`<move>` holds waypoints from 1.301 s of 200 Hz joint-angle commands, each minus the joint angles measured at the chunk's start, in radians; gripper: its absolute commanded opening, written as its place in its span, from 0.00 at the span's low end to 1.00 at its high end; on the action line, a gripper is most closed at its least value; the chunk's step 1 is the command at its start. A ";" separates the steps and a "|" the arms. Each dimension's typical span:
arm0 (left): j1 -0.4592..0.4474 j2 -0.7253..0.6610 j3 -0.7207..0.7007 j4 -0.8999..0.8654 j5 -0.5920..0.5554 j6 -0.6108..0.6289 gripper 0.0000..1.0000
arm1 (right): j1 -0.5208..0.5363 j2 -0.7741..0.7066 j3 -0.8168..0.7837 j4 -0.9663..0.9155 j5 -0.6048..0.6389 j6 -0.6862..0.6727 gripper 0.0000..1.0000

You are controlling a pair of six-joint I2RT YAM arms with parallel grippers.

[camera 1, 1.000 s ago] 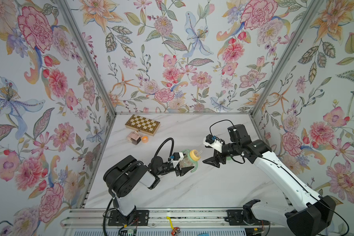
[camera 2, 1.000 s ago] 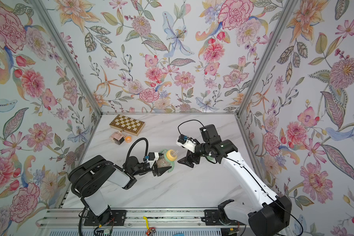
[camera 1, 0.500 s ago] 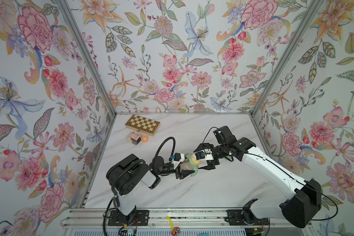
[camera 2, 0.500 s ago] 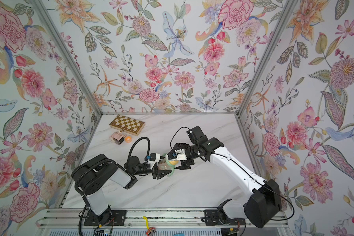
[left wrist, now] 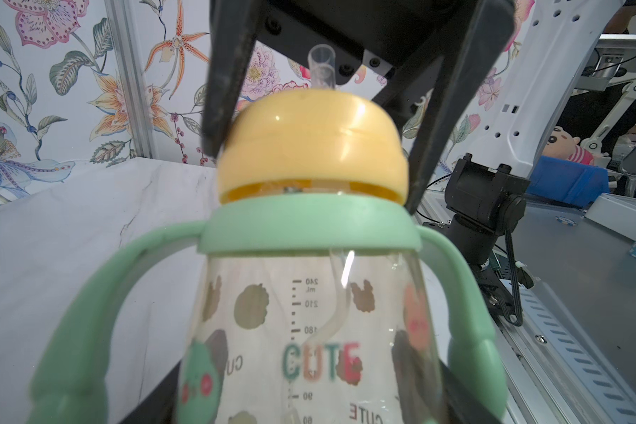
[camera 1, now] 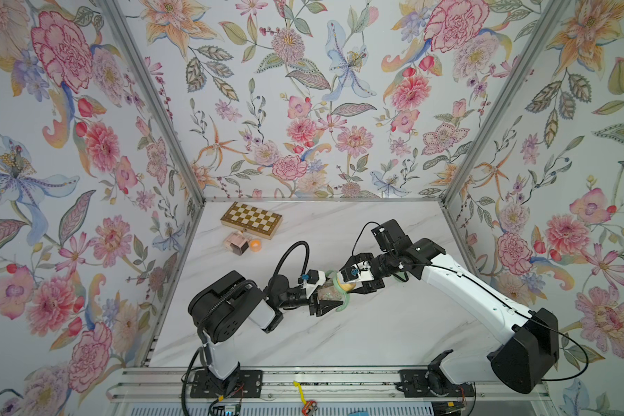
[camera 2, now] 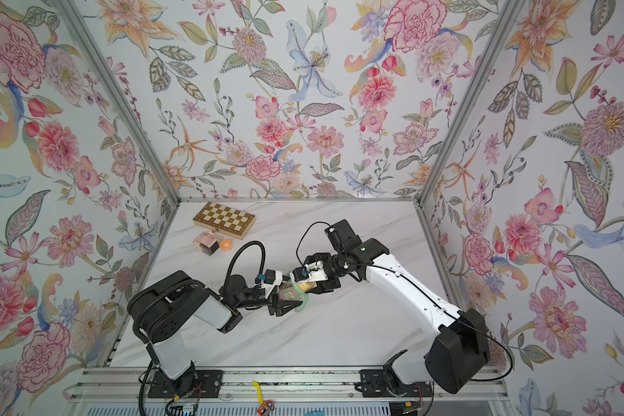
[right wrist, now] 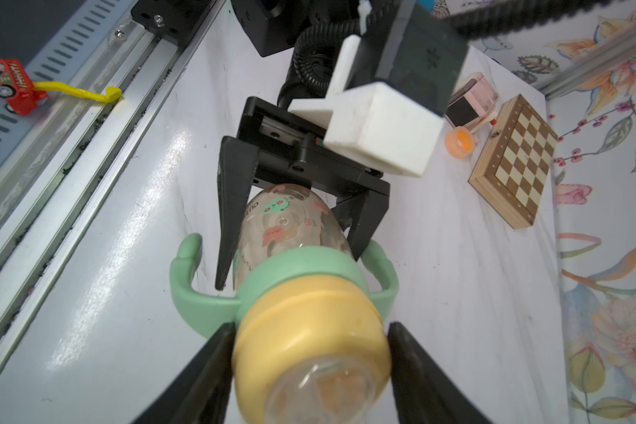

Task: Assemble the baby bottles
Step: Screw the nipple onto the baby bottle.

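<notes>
— Holding what, that left pincer (right wrist: 291, 268)?

— The bottle body (left wrist: 309, 330), clear with an amber tint and printed animals. Its black fingers (right wrist: 232, 205) are clamped tight on two sides of the body, close behind the pale green handle ring (left wrist: 309, 227).

— And where is the bottle?

— Over the middle of the tabletop (camera 1: 375, 335), lying nearly level between the two arms, top end toward the right arm. The lower handle is clear of the marble.

— The right pincer (left wrist: 313, 176)?

— Partly closed around the yellow collar (right wrist: 309, 330), with one finger on each side. Both are pressed against it in the right wrist view.

— Is the collar on?

— It sits on the neck just above the handle ring, with a thin darker yellow band showing between them. A clear spout (left wrist: 322, 66) sticks out of its top, and a clear straw (left wrist: 336, 312) curves down inside the body.

— Anything else about?

— In the far left corner there is a chessboard box (camera 1: 251, 219). Just in front of it is a pink-and-brown cube bottle (camera 1: 236, 243), with a small orange round thing (camera 1: 254, 245) right beside it. All three are well apart from the arms.
</notes>
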 commanded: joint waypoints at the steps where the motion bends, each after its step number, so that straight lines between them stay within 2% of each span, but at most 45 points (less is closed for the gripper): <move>1: 0.013 0.005 0.023 0.275 0.016 -0.004 0.00 | 0.014 0.002 0.033 -0.047 -0.014 0.018 0.56; 24: 0.016 -0.006 0.016 0.270 -0.034 0.033 0.00 | 0.023 0.009 0.042 -0.047 -0.025 0.126 0.51; 34: 0.016 -0.024 -0.003 0.244 -0.123 0.090 0.00 | 0.024 0.017 0.061 -0.038 -0.040 0.239 0.51; 40: 0.015 -0.040 -0.020 0.223 -0.208 0.144 0.00 | 0.024 0.022 0.078 -0.017 -0.029 0.355 0.53; 54: 0.009 -0.078 -0.060 0.182 -0.454 0.287 0.00 | 0.014 0.061 0.154 0.053 0.062 0.794 0.53; 69: -0.017 -0.087 -0.065 0.113 -0.670 0.462 0.00 | -0.017 0.181 0.346 0.018 0.176 1.327 0.56; 75: -0.021 -0.082 -0.064 0.107 -0.715 0.500 0.00 | -0.046 0.261 0.442 -0.063 0.150 1.520 0.44; 78: -0.022 -0.080 -0.066 0.113 -0.728 0.509 0.00 | -0.061 0.294 0.481 -0.107 0.092 1.586 0.39; 84: -0.022 -0.075 -0.073 0.133 -0.742 0.526 0.00 | -0.071 0.335 0.518 -0.153 -0.017 1.683 0.38; 90: -0.022 -0.071 -0.080 0.152 -0.748 0.535 0.00 | -0.056 0.335 0.510 -0.146 -0.026 1.756 0.48; 100: -0.023 -0.071 -0.084 0.165 -0.755 0.541 0.00 | -0.038 0.312 0.509 -0.139 0.060 1.819 0.54; 114: -0.022 -0.085 -0.084 0.139 -0.731 0.539 0.00 | -0.059 0.274 0.500 -0.111 0.046 1.886 0.69; 131: -0.020 -0.090 -0.099 0.168 -0.692 0.505 0.00 | -0.086 0.204 0.460 -0.056 0.046 1.923 0.74; 142: -0.022 -0.092 -0.102 0.172 -0.668 0.487 0.00 | -0.107 0.155 0.430 -0.020 0.041 1.929 0.82; 160: -0.020 -0.099 -0.113 0.193 -0.627 0.444 0.00 | -0.163 0.091 0.401 0.002 0.039 1.893 0.85; 167: -0.018 -0.104 -0.116 0.202 -0.599 0.438 0.00 | -0.190 0.073 0.385 0.020 0.019 1.853 0.86; 178: -0.009 -0.115 -0.114 0.207 -0.516 0.358 0.00 | -0.230 0.055 0.372 0.027 -0.009 1.758 0.87; 183: 0.000 -0.119 -0.108 0.209 -0.458 0.318 0.00 | -0.236 0.049 0.369 0.026 -0.027 1.644 0.84; 192: 0.017 -0.121 -0.091 0.223 -0.326 0.239 0.00 | -0.228 0.013 0.331 0.024 -0.092 1.339 0.82; 200: 0.031 -0.102 -0.070 0.262 -0.209 0.140 0.00 | -0.205 -0.057 0.224 0.025 -0.105 0.987 0.86; 209: 0.038 -0.084 -0.038 0.276 -0.113 0.058 0.00 | -0.176 -0.158 0.047 0.047 -0.071 0.588 0.91; 217: 0.040 -0.074 -0.018 0.276 -0.068 0.018 0.00 | -0.138 -0.236 -0.092 0.119 0.029 0.363 0.99; 227: 0.035 -0.069 -0.007 0.276 -0.040 0.002 0.00 | -0.140 -0.281 -0.186 0.192 0.058 0.190 1.00; 243: 0.035 -0.057 0.005 0.276 -0.010 -0.011 0.00 | -0.162 -0.251 -0.166 0.181 0.047 0.092 0.98; 260: 0.037 -0.036 0.021 0.276 0.023 -0.036 0.00 | -0.109 -0.239 -0.169 0.191 0.109 -0.029 0.97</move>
